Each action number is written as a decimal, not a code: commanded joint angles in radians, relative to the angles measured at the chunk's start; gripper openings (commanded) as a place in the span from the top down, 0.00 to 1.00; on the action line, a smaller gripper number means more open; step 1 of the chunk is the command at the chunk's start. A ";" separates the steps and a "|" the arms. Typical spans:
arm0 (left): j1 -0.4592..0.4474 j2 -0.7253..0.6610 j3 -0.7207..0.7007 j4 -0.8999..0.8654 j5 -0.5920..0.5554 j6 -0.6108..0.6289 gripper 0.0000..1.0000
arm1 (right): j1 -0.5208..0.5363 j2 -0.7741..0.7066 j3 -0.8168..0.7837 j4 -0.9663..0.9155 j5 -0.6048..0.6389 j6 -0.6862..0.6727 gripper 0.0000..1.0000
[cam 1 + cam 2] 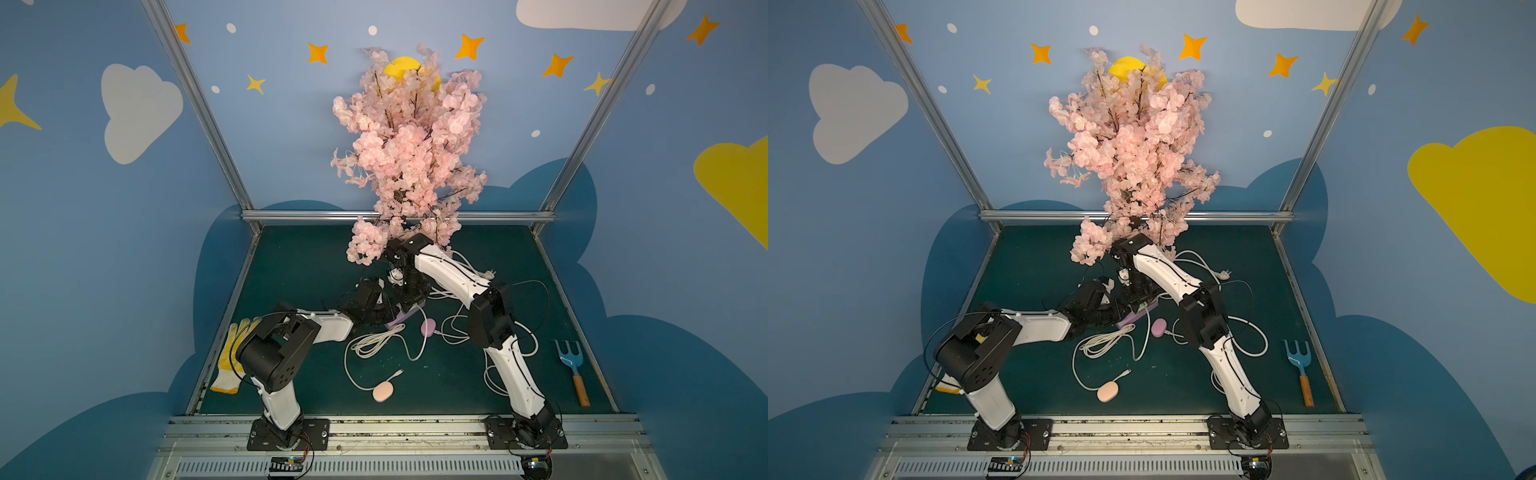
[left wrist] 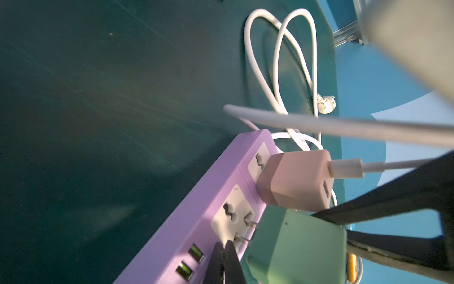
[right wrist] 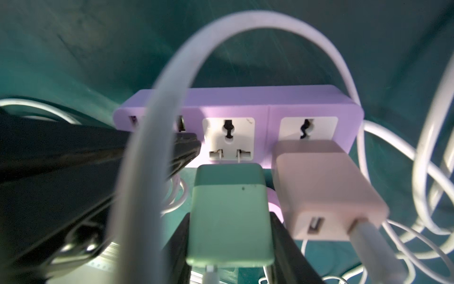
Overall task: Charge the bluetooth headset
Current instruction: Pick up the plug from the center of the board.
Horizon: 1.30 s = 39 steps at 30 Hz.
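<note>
Right jaws clamp the green charger (image 3: 229,214), prongs lined up and barely into the free socket (image 3: 228,139) of the purple power strip (image 3: 245,103); closed left jaws sit at its USB end.

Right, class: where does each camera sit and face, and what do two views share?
Top views: high behind left arm and right arm, looking down on table; both show.
Left wrist: on left arm, facing strip; shut left tool shows.
Right wrist: on right arm, facing strip; right tool grips green charger.
Wrist views share strip, green charger.
</note>
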 commanded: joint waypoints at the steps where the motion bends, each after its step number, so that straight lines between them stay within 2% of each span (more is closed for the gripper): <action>1: -0.004 0.021 -0.018 -0.040 0.002 0.008 0.93 | -0.032 0.034 0.031 -0.034 0.047 -0.005 1.00; 14: -0.006 0.047 -0.024 -0.025 0.014 -0.002 0.93 | -0.022 0.082 0.106 -0.039 0.036 0.009 1.00; 28: -0.011 0.039 -0.024 -0.049 0.015 0.002 0.96 | 0.000 0.069 0.074 0.057 0.098 0.051 1.00; 39: -0.010 -0.130 -0.056 -0.219 -0.130 0.077 0.96 | 0.012 0.090 0.028 0.124 0.100 0.063 1.00</action>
